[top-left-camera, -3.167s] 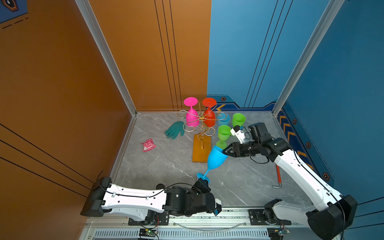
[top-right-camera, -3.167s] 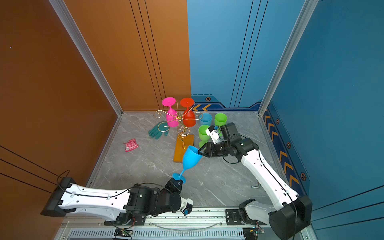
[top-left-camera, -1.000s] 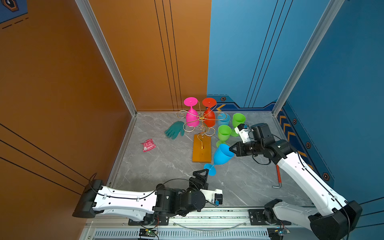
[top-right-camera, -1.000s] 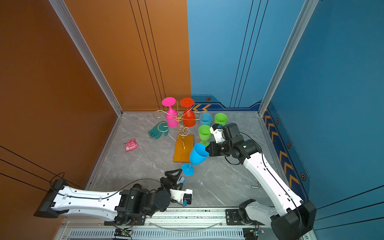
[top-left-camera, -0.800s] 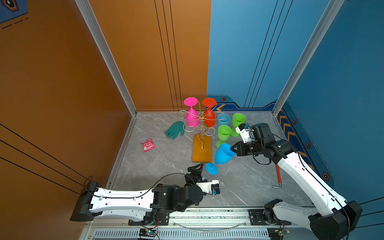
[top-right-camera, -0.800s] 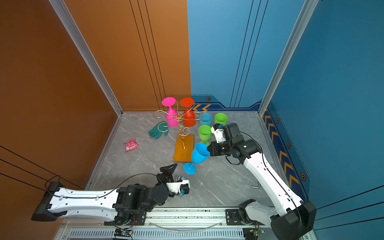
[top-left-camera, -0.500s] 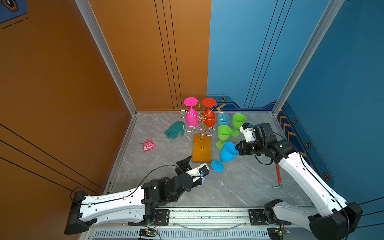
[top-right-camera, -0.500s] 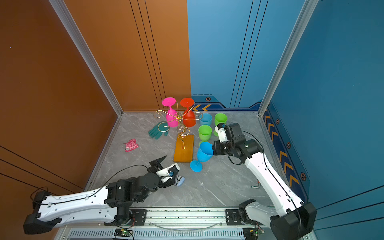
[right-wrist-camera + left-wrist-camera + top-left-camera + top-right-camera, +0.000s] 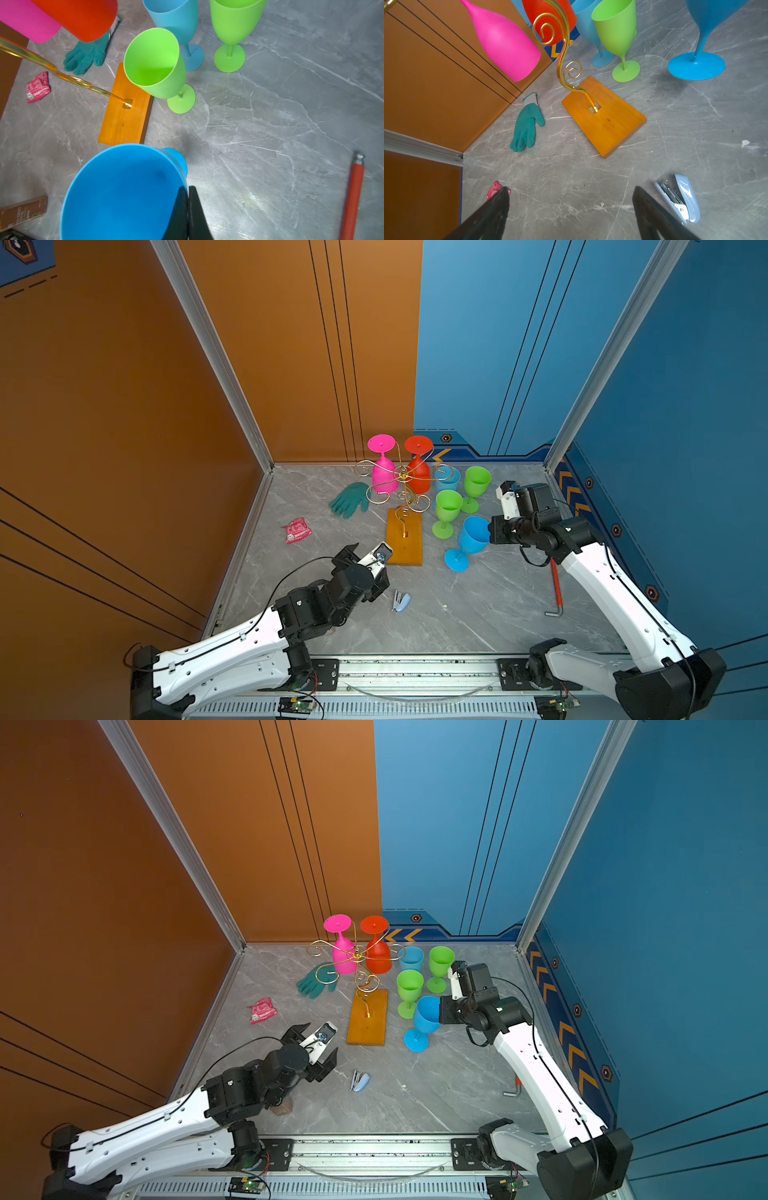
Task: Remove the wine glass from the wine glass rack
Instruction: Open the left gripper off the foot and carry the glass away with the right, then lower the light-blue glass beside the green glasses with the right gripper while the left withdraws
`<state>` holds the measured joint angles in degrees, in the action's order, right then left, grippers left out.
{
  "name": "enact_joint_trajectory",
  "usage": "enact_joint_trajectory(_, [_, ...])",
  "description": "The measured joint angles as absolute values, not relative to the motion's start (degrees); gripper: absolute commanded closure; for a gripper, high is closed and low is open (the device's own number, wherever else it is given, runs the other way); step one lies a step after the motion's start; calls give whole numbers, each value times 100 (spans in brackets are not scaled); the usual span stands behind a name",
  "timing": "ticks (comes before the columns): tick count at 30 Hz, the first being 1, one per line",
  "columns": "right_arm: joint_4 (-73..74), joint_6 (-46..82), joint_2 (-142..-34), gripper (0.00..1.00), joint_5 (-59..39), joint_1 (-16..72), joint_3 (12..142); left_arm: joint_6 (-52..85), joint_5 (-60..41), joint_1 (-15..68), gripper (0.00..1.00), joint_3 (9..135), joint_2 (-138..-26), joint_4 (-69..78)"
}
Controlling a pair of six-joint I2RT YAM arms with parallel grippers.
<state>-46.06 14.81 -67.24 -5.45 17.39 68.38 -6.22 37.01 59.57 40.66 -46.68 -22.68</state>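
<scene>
Right claw (image 9: 188, 190) pinches blue glass (image 9: 124, 187); left claw (image 9: 570, 188) gapes.

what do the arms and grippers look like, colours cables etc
The left arm and right arm have white shells with small round holes, black joints and black bases. A thin black cable loops along each. The left gripper and right gripper have black, tapering fingers.

Glossy gold-wire wine glass rack (image 9: 402, 478), wooden base (image 9: 409, 549)

Floor (image 9: 478, 605) lies bare between stapler (image 9: 401, 600) and wrench (image 9: 555, 580).
</scene>
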Motion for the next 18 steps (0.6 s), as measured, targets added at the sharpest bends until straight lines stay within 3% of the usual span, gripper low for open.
enact_joint_trajectory(18, [-4366, 1437, -7422, 100, 346, 1297, 7225, -161, 3656, 5371, 6, 4066, -4434, -2585])
